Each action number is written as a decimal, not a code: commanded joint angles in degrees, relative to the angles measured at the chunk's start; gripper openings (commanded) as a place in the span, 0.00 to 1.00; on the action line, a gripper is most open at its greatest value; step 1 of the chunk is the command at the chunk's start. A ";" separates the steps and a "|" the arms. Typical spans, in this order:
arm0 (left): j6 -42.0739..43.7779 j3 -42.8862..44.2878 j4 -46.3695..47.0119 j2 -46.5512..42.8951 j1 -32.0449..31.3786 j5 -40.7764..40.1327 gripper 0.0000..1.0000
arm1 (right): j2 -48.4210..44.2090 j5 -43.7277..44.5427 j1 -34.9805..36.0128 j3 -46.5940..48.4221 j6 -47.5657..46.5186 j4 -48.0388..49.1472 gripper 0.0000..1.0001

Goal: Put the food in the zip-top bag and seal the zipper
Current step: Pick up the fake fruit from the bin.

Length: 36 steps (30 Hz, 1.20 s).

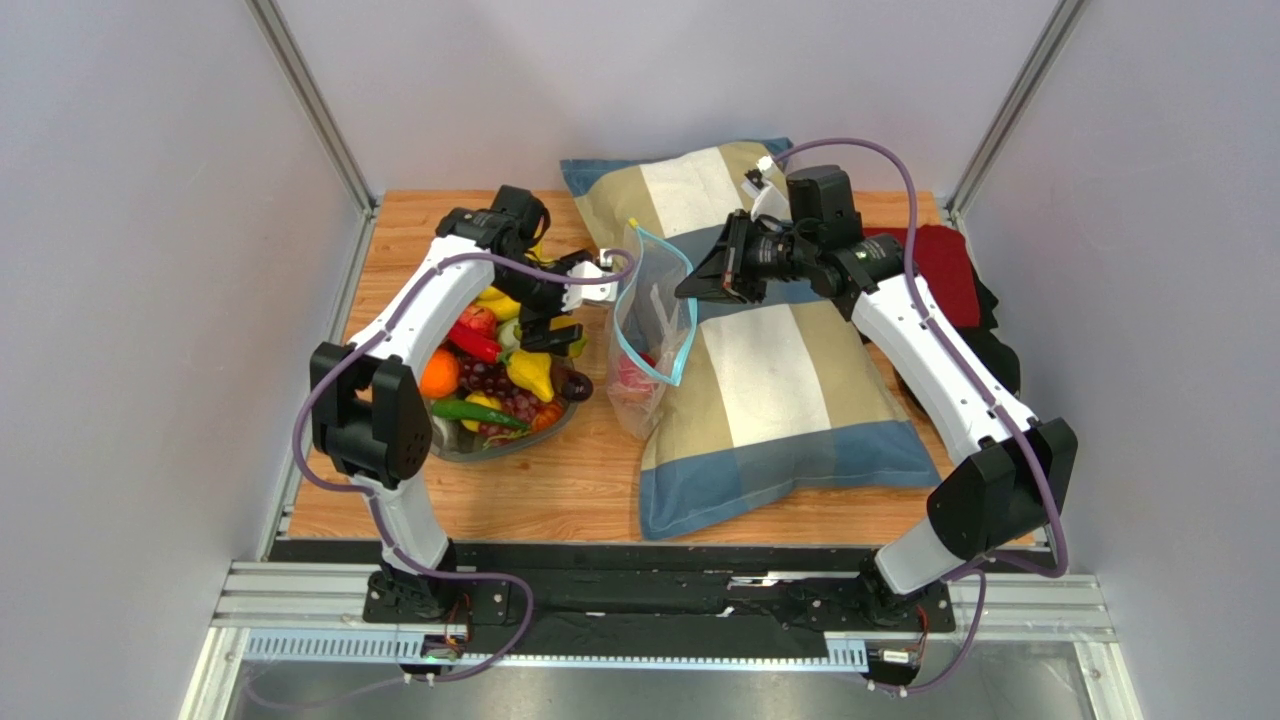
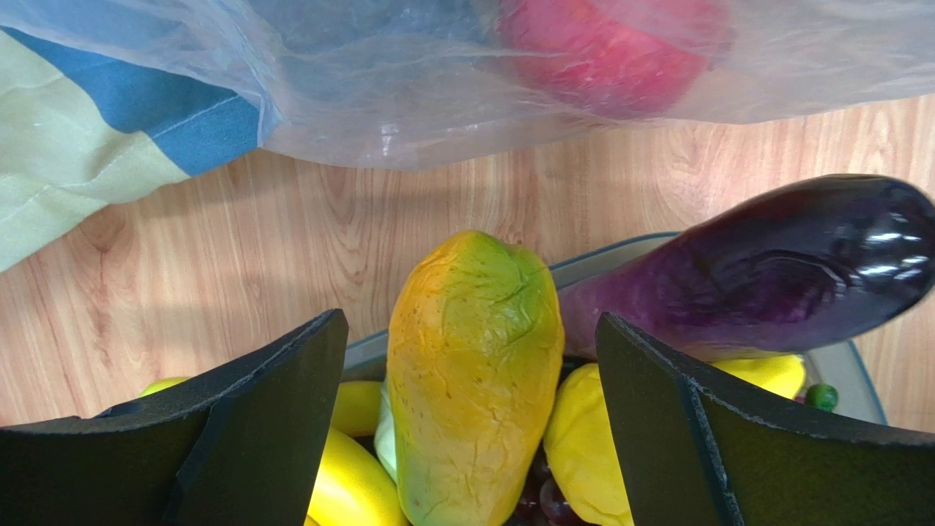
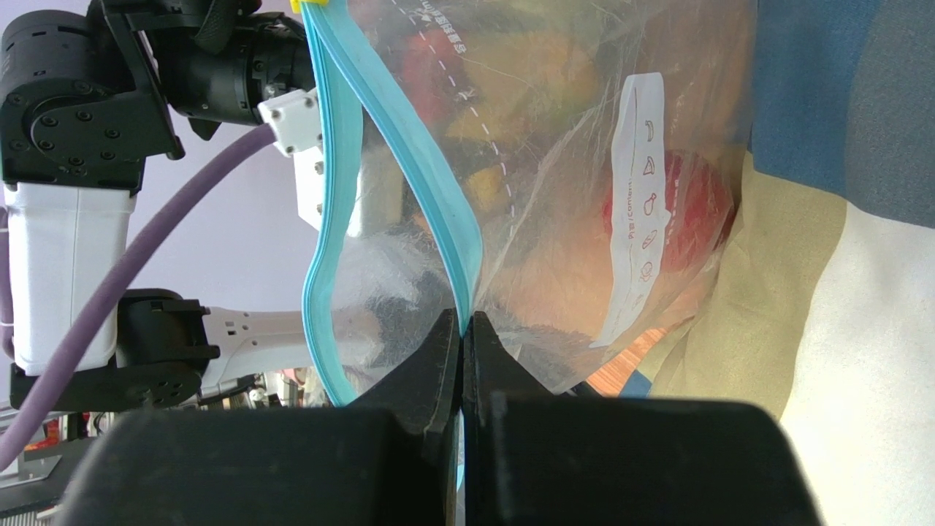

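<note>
2 grippers, 2 jobs: the right gripper (image 3: 463, 342) held up the zip-top bag (image 3: 549, 219); the left gripper (image 2: 470, 329) hung over the food (image 1: 504, 375) in the grey dish (image 1: 451, 446).
Risk, hold: the right fingers pinched only a thin bit of the mouth edge, so the floppy plastic could slip free or sag, and the mouth would fall shut.
Risk, pick: the orange-green fruit (image 2: 472, 373) looked long and tapered, and lay against the purple aubergine (image 2: 768, 274) and yellow pieces (image 2: 587, 449). A closing grip might squirt it out or drag a neighbour over the rim.
Risk, drop-in: the mouth was a narrow gap between the 2 runs of the zipper (image 3: 340, 143), so a long fruit could catch on the strip and land on the table (image 1: 496, 503).
Left gripper: the jaws were spread wide, 1 finger on each side of the orange-green fruit, with a gap showing on both sides. It held nothing.
Right gripper: the jaws were pressed flat together on the blue zipper at the bag's mouth.
Bag: it stood upright between the dish and the striped pillow (image 1: 781, 375), with its bottom on the table at the pillow's edge.
Contents: 1 red piece (image 3: 680, 208) sat low inside, behind the white label (image 3: 642, 208).
Task state: most of the food lay in the dish, and the zipper was unsealed.
</note>
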 commanded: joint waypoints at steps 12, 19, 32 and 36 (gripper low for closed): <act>3.27 5.49 -4.30 3.82 -0.13 -1.51 0.73 | 0.08 -1.56 -0.57 -0.16 1.00 2.19 0.00; 2.13 6.21 -7.03 -2.60 -0.13 2.00 0.45 | 1.23 -3.05 -0.31 -0.15 2.05 3.68 0.00; -33.12 7.54 9.97 -24.37 2.69 25.68 0.37 | 3.25 -3.93 3.20 0.11 3.63 6.75 0.00; -51.44 -2.39 31.61 -31.51 -5.36 25.22 0.37 | 3.69 -4.81 4.08 0.02 5.38 8.86 0.00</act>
